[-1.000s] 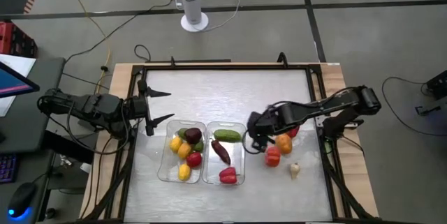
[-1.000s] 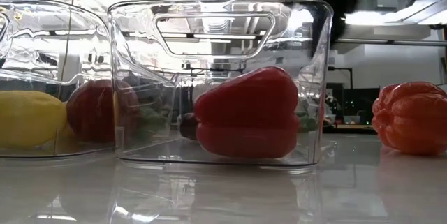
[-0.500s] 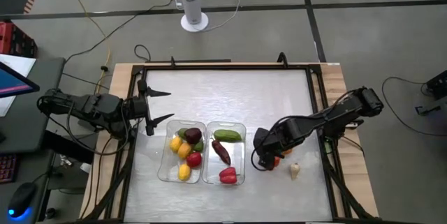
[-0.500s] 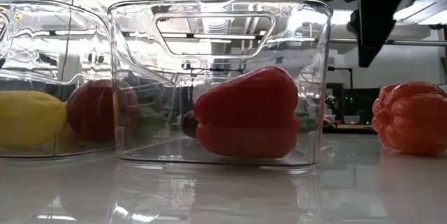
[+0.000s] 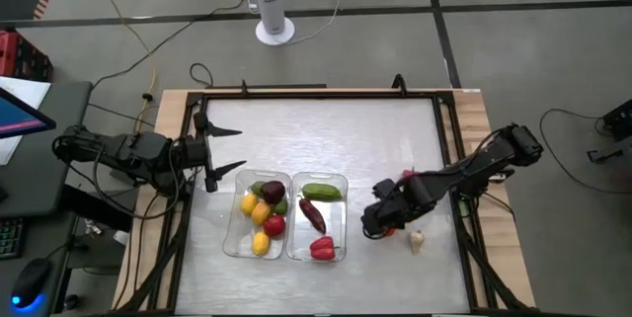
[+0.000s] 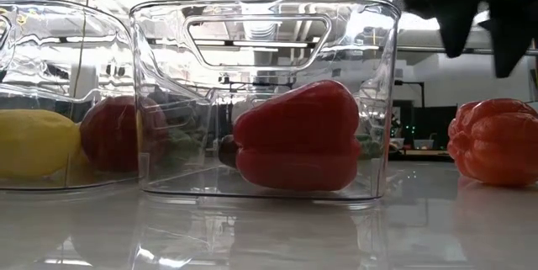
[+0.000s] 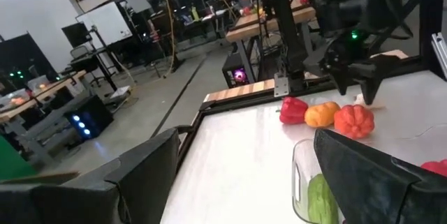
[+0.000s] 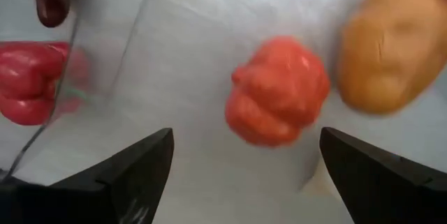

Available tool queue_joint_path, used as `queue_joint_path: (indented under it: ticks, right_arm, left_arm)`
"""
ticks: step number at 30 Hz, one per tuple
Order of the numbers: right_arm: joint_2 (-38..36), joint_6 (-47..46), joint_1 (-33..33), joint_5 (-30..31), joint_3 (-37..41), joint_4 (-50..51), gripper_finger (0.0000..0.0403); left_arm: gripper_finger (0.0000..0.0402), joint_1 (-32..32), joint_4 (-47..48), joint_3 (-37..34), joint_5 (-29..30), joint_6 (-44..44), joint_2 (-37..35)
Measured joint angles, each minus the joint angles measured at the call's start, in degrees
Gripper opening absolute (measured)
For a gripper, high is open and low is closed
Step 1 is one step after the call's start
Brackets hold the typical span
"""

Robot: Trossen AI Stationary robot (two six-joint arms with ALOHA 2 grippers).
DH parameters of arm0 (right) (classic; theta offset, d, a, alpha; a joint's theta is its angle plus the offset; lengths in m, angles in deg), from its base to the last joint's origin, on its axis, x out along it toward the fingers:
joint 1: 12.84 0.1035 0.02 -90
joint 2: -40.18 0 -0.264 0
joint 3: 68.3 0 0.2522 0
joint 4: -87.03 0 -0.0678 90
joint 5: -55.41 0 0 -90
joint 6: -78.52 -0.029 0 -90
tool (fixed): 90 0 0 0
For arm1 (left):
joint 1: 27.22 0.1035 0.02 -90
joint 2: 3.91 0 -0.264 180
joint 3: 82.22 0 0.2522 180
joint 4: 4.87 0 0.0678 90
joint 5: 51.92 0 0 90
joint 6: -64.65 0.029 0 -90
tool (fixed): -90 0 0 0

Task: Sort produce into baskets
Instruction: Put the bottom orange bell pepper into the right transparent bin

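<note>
Red-orange pepper sits loose on worktop right of the baskets; right hand, released, has just dropped over it, grasp looks next; left hand released, waiting.

The pale metal surface sits in a black frame with a wooden border showing at its edges. Beyond its far side a white tower fan stands on the grey floor, with yellow and white cables trailing past it. Off to one side a lit screen and a computer mouse rest on a desk. Farther back in the room there is a whiteboard and other workbenches.
</note>
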Motion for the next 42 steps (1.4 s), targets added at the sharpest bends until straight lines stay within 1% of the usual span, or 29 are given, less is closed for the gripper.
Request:
queue_joint_path:
  ticks: [5,8,14,22,25,31,34,36,38,40,42]
  right_arm:
    - [1.44,-7.83,3.99,0.42,0.22,3.36,0.0385]
    - [3.70,-8.75,4.49,1.06,0.35,4.89,0.0384]
    - [7.60,-3.86,2.70,3.28,0.33,2.27,0.0384]
    - [13.11,3.48,0.08,2.04,0.35,2.19,0.0380]
    - [13.95,5.70,-0.01,2.01,0.33,2.19,0.0364]
    - [14.01,8.95,0.02,2.01,0.28,2.19,0.0310]
    - [14.02,10.90,0.26,2.01,0.04,2.47,0.0305]
    - [14.19,12.09,0.21,1.79,-1.25,3.61,0.0305]
    - [14.12,12.98,-0.15,2.19,-4.13,5.52,0.0309]
    - [13.78,14.23,-0.32,3.99,-7.94,6.08,0.0310]
    - [13.77,16.01,-0.30,7.04,-12.55,5.93,0.0310]
  left_arm:
    - [0.0320,0.00,-0.07,0.02,-0.02,-2.07,0.00]
    - [0.0320,0.00,-0.03,0.00,-0.02,-3.73,0.00]
    - [0.0320,0.00,0.74,0.02,-0.34,-7.08,0.20]
    - [0.0320,-0.02,3.44,0.02,-1.89,-10.67,1.57]
    - [0.0320,0.00,3.81,0.02,-2.61,-11.47,2.29]
    - [0.0320,-0.02,4.22,0.02,-2.96,-11.63,3.12]
    - [0.0320,-0.02,4.20,0.02,-2.99,-11.63,3.12]
    - [0.0320,-0.02,4.21,0.02,-3.02,-11.61,3.13]
    - [0.0320,0.00,4.19,0.02,-3.96,-11.33,3.13]
    - [0.0320,-0.02,3.90,0.01,-6.88,-10.41,3.13]
    - [0.0320,-0.02,3.07,0.02,-11.37,-9.37,3.13]
